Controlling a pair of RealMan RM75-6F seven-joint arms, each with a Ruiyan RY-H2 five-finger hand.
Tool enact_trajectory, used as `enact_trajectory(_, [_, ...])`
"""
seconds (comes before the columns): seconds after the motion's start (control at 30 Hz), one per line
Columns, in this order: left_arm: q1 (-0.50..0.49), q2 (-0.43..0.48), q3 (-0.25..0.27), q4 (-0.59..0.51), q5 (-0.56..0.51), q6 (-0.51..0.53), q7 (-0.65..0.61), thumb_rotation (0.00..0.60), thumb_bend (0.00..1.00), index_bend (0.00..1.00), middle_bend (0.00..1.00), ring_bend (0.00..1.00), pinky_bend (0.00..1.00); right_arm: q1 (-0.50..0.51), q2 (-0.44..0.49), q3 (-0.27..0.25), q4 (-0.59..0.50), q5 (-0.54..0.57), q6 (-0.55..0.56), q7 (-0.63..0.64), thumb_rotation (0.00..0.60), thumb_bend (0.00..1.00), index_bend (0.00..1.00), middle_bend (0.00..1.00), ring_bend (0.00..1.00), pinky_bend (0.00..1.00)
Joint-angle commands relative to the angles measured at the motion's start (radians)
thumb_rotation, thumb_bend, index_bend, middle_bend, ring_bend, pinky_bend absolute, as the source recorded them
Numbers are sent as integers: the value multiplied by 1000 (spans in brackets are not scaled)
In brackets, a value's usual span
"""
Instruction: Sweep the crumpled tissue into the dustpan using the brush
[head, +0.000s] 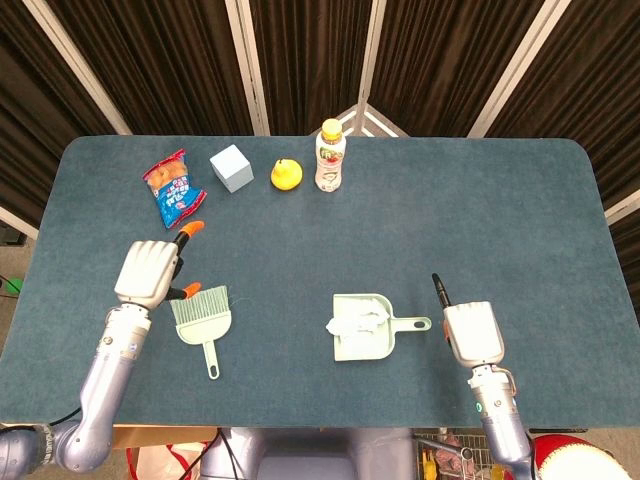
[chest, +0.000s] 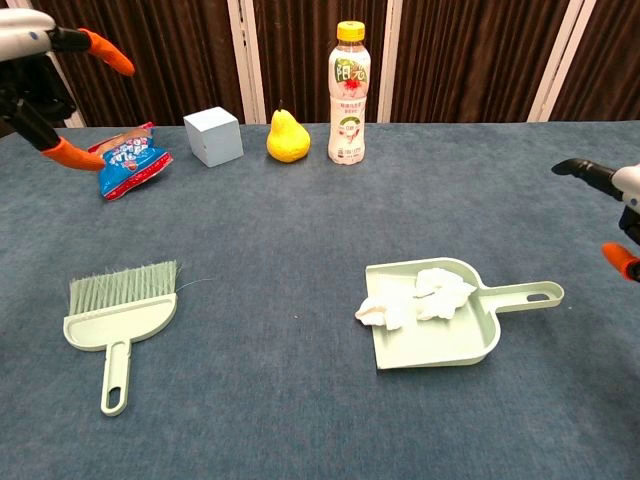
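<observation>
the crumpled white tissue (chest: 415, 295) looks feather-light and soft, lying mostly inside the pale green plastic dustpan (chest: 440, 340), one wad at its lip. the stiff pale green brush (chest: 118, 312) lies flat; take its handle. left hand (head: 148, 272) and right hand (head: 472, 332) hover empty, fingers spread, over the blue-grey carpeted table (head: 500, 210), dark curtains behind.
</observation>
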Motion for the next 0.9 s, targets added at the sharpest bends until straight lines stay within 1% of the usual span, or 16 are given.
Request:
enact_trajectory(0.03, [38,42,16,-19,37,12,-60,600,86,171,809,894,991,-5,19,0,-1,-15,2,27,600,511,0,709,725,843])
enact_trajectory(0.07, [49,55,23,-23,50,15,-79,600,84,158,738,837,968,-8,26,-2,2,-25,4,43,600,511,0,575,591,757])
enact_trajectory(0.1, [62,68,32,-27,65,18,-98,600,81,121,607,729,911,-11,33,-6,6,-38,5,58,600,511,0,411,422,624])
enact_trajectory(0.13, [77,83,44,-33,80,19,-122,600,79,70,469,607,828,-13,41,-9,11,-49,6,74,600,511,0,328,335,541])
enact_trajectory(0.17, [93,98,56,-38,98,21,-149,600,77,40,384,525,769,-17,49,-13,14,-58,6,91,600,510,0,218,219,418])
enact_trajectory(0.2, [114,113,70,-42,121,27,-184,600,76,10,271,409,690,-21,58,-17,17,-67,5,113,600,498,0,104,102,283])
enact_trajectory(0.23, [134,125,85,-41,151,35,-221,600,74,0,162,298,619,-26,67,-21,19,-75,5,134,600,489,0,68,65,230])
enact_trajectory(0.27, [148,132,94,-39,171,40,-247,600,73,0,101,227,575,-31,75,-24,20,-78,5,150,600,468,0,20,18,139])
enact_trajectory(0.3, [175,142,113,-36,206,54,-298,600,70,0,35,131,512,-39,89,-31,20,-85,5,175,600,446,0,0,0,71])
enact_trajectory(0.33, [193,149,128,-30,233,62,-332,600,68,0,3,57,447,-45,100,-37,20,-93,7,194,600,434,0,0,0,35])
enact_trajectory(0.4, [237,169,172,0,314,84,-411,600,59,0,0,4,341,-65,135,-56,23,-136,23,261,600,423,0,0,0,7])
enact_trajectory(0.43, [257,176,193,21,355,99,-440,600,51,0,0,0,286,-75,150,-66,29,-160,33,290,600,421,0,0,0,3])
enact_trajectory(0.5, [292,185,231,77,438,137,-466,600,32,0,0,0,226,-100,181,-87,46,-212,66,349,600,417,0,0,0,0])
enact_trajectory(0.7, [389,170,307,243,597,266,-425,600,0,0,0,0,177,-175,266,-149,74,-352,170,482,600,413,0,0,0,0])
enact_trajectory(0.8, [439,148,332,317,631,318,-412,600,0,0,0,0,160,-213,291,-172,126,-416,232,531,600,412,0,0,0,0])
enact_trajectory(0.9, [471,141,350,353,634,326,-425,600,0,0,0,0,154,-240,292,-173,175,-431,264,574,600,413,0,0,0,0])
